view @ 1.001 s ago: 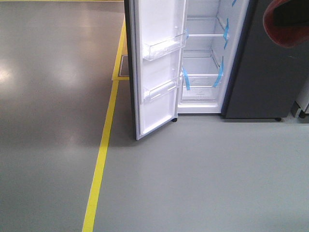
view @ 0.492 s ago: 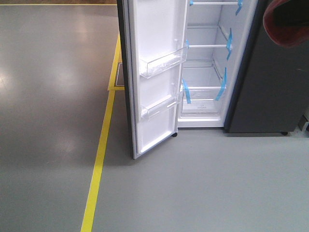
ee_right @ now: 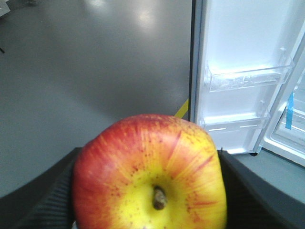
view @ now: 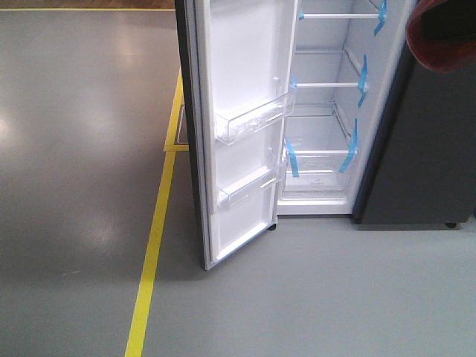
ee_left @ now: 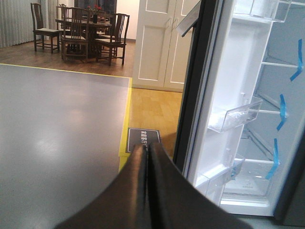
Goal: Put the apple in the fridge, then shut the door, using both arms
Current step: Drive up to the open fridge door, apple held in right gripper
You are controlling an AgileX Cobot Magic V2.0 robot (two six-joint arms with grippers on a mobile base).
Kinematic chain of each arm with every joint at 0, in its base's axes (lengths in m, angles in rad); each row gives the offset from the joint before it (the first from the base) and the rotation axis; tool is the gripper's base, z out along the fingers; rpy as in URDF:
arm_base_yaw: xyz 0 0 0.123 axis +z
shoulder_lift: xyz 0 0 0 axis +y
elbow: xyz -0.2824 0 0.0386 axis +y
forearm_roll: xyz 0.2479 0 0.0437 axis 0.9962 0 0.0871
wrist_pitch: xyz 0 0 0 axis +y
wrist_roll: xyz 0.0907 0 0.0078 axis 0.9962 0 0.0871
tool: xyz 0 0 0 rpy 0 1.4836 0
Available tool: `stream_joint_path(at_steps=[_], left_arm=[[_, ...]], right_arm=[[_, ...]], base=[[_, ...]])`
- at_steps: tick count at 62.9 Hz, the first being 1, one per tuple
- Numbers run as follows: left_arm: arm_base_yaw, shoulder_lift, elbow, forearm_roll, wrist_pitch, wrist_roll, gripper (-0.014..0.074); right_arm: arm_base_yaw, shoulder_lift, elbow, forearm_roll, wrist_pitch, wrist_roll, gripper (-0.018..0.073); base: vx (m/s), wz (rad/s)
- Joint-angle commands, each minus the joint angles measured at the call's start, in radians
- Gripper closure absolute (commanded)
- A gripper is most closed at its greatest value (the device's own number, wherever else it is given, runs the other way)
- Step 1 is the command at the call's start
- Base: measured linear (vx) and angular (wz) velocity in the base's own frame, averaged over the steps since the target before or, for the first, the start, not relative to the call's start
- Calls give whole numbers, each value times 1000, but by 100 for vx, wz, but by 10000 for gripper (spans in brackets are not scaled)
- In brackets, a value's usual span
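Note:
The apple [ee_right: 150, 174], red with yellow patches and a short stem, fills the right wrist view, with my right gripper [ee_right: 150, 195] shut on it, one black finger [ee_right: 43, 200] on each side. It also shows as a red blur [view: 442, 37] at the top right of the front view. The fridge [view: 327, 134] stands open ahead, white inside with shelves and blue tape strips. Its door [view: 238, 126] is swung out to the left, its clear bins facing me. My left gripper [ee_left: 146, 149] is shut on nothing, pointing level ahead, left of the door [ee_left: 228, 109].
A yellow floor line [view: 152, 253] runs toward the fridge's left side. A dark floor sign [ee_left: 143, 139] lies beside the door's edge. The fridge's dark outer panel [view: 431, 149] stands on the right. Far back are wooden chairs [ee_left: 81, 28] and white double doors [ee_left: 162, 43].
The fridge and door have grown larger and shifted lower in the front view, so I have moved closer. The apple stays at the top right corner.

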Motion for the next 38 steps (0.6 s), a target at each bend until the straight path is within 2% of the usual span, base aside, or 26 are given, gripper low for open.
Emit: stream_joint_path(at_steps=[1, 38], left_arm=[[0, -6, 22, 0, -75, -5, 603], [0, -6, 22, 0, -75, -5, 603]], right_arm=[[-2, -22, -28, 50, -54, -13, 515], [-2, -22, -28, 50, -54, -13, 515]], base=[[23, 0], [24, -1]])
